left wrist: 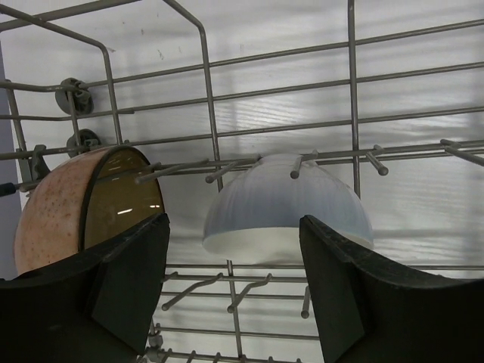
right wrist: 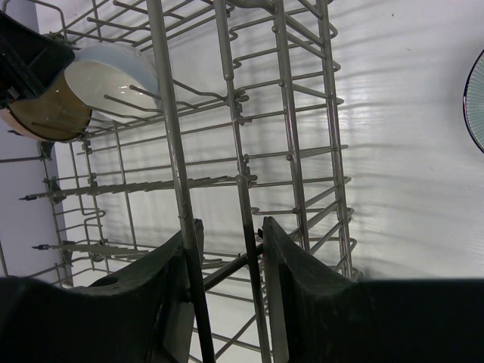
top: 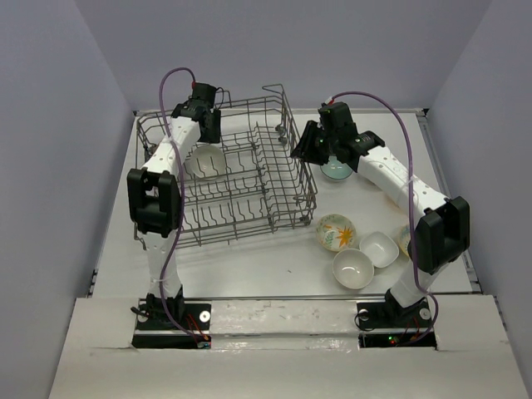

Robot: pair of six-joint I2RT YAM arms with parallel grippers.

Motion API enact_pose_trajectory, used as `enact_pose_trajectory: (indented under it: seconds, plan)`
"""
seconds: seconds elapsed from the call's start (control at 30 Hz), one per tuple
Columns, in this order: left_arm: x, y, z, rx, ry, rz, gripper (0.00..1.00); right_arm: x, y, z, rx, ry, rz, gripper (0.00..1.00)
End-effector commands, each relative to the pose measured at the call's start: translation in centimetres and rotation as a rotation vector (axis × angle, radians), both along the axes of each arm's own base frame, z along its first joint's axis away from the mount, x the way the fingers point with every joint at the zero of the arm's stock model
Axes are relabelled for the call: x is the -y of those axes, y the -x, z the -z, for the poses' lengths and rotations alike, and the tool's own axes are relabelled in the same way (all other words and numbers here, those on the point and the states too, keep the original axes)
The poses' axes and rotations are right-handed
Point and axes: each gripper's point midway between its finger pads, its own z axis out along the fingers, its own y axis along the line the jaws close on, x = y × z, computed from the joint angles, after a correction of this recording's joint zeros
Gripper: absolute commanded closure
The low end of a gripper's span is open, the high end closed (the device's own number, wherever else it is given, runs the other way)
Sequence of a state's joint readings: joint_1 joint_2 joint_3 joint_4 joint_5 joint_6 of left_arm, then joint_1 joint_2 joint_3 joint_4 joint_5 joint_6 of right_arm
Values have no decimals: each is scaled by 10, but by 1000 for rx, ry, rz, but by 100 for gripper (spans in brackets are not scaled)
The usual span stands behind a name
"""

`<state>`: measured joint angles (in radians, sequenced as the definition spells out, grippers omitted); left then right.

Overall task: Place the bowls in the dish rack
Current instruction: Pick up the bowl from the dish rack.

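The dish rack [top: 249, 179] stands left of centre. Inside it, at the back left, a white bowl [left wrist: 287, 204] rests on its side among the tines, with a speckled brown bowl [left wrist: 83, 208] beside it. Both also show in the right wrist view, the white one [right wrist: 113, 76] and the brown one [right wrist: 45, 113]. My left gripper [left wrist: 234, 295] is open and empty just above the white bowl [top: 205, 160]. My right gripper [right wrist: 227, 257] is at the rack's right wall [top: 303, 158], its fingers closed around the wall's wires. A pale teal bowl [top: 337, 170] sits under the right arm.
On the table right of the rack are a floral bowl [top: 336, 232], a round white bowl [top: 352, 268], a squarish white bowl [top: 380, 248] and another bowl [top: 405, 241] partly hidden by the right arm. The teal bowl's rim [right wrist: 478, 98] shows at the right wrist view's edge.
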<state>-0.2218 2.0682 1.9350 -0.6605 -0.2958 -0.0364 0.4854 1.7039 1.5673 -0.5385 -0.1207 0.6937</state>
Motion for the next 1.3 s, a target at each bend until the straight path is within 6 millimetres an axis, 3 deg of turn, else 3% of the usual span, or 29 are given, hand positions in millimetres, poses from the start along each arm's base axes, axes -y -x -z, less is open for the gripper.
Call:
enact_pose_trajectory:
  seconds: [0.0,0.17,0.33,0.53,0.9,1.27]
  plan:
    - [4,-9,-17,38,37,3,20,-15,-1,-4,-23,-65,-15,88]
    - [6,-9,-3,-17,69,4,22,-15,-1,-3,-26,-64,-12,88]
    - [6,7,9,-43,76,11,24,-15,-2,2,-35,-60,-10,88]
    - [7,7,6,-32,79,16,24,-16,-1,3,-41,-68,-10,88]
    - [7,9,19,-68,78,15,25,-12,1,2,-33,-59,-5,88]
    - [14,21,10,-66,118,59,28,-11,1,-6,-14,-61,-4,88]
